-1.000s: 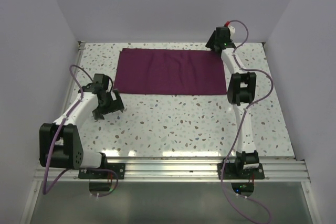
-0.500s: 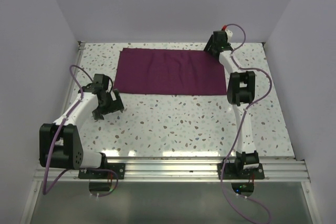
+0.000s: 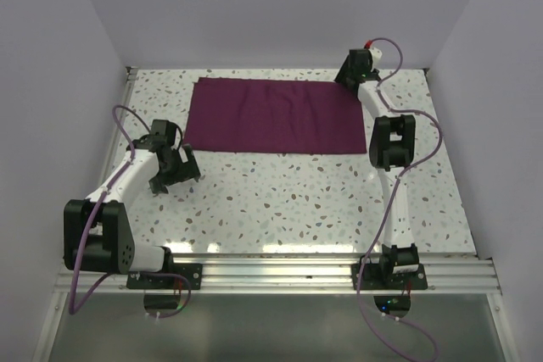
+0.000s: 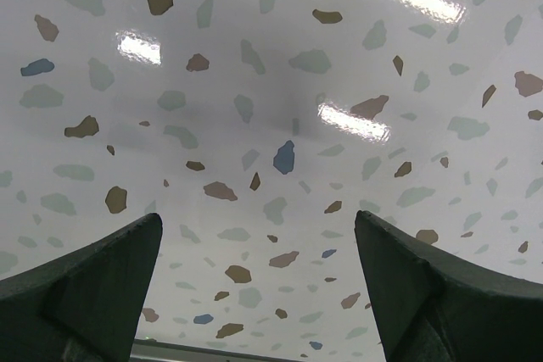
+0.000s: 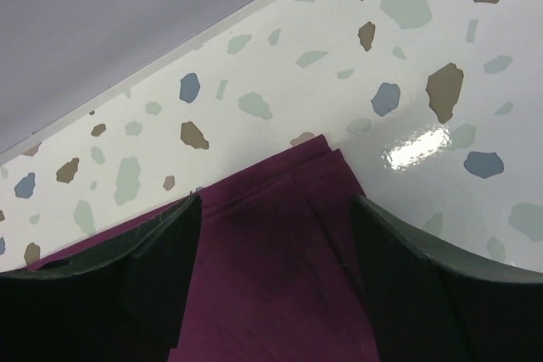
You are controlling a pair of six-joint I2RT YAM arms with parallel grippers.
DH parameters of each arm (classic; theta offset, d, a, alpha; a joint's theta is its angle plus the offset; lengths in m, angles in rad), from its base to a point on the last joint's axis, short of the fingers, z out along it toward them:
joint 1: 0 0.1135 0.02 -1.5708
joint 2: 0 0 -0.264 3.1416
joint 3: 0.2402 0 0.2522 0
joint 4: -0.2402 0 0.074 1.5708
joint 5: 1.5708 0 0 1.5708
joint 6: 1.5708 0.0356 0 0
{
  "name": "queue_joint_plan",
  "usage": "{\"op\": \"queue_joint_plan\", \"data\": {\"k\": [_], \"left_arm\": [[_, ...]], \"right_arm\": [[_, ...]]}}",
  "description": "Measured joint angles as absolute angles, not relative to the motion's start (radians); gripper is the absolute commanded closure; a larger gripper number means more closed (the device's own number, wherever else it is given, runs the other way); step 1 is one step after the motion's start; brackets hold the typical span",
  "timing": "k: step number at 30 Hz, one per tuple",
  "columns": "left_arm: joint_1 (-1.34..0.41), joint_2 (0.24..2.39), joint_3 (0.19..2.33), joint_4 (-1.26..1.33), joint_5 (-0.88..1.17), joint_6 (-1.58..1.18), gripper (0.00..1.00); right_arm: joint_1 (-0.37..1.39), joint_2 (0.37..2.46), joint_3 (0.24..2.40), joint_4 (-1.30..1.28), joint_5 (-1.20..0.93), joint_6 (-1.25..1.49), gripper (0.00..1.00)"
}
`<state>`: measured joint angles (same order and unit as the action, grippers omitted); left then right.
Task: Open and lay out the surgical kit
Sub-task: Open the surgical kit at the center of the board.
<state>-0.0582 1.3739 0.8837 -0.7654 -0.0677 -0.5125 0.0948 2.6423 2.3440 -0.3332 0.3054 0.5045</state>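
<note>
Only the right gripper [image 3: 349,79] has moved. Over the last second it swung a little toward 8 o'clock, in over the cloth wrap's [image 3: 271,114] 1 o'clock corner, then came back toward 3 o'clock. It now sits slightly farther toward 6 o'clock on the desk [image 3: 297,201] than a second ago, fingers [image 5: 144,294] spread over that corner.

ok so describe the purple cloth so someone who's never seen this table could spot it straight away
Start at the white speckled table and look to its far edge, by the back wall. The purple cloth lies flat there as a wide rectangle, with the right hand over its far right corner. It is the only solid dark patch on the pale surface.
</note>
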Motion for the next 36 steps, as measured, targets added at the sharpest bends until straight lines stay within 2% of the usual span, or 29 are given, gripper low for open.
{"op": "queue_joint_plan", "data": {"k": [9,12,13,14,15,16,23,36], "left_arm": [[-0.058,1.374,0.873,-0.764,-0.068,-0.513,0.0],[-0.058,1.374,0.872,-0.764,-0.069,-0.513,0.0],[-0.058,1.374,0.872,-0.764,-0.069,-0.513,0.0],[-0.058,1.375,0.872,-0.764,-0.07,-0.513,0.0],[-0.058,1.375,0.872,-0.764,-0.072,-0.513,0.0],[-0.058,1.376,0.872,-0.764,-0.072,-0.513,0.0],[-0.058,1.377,0.872,-0.764,-0.074,-0.513,0.0],[-0.058,1.335,0.875,-0.757,-0.047,-0.494,0.0]], "right_arm": [[0.092,2.664,2.37,-0.344,0.297,0.506,0.39],[0.093,2.665,2.37,-0.345,0.294,0.505,0.46],[0.093,2.666,2.37,-0.346,0.293,0.505,0.51],[0.094,2.666,2.37,-0.346,0.292,0.503,0.63],[0.094,2.666,2.37,-0.347,0.292,0.504,0.63],[0.094,2.666,2.37,-0.348,0.293,0.503,0.7],[0.093,2.666,2.37,-0.356,0.293,0.493,0.99],[0.093,2.627,2.342,-0.374,0.276,0.489,1.0]]}}
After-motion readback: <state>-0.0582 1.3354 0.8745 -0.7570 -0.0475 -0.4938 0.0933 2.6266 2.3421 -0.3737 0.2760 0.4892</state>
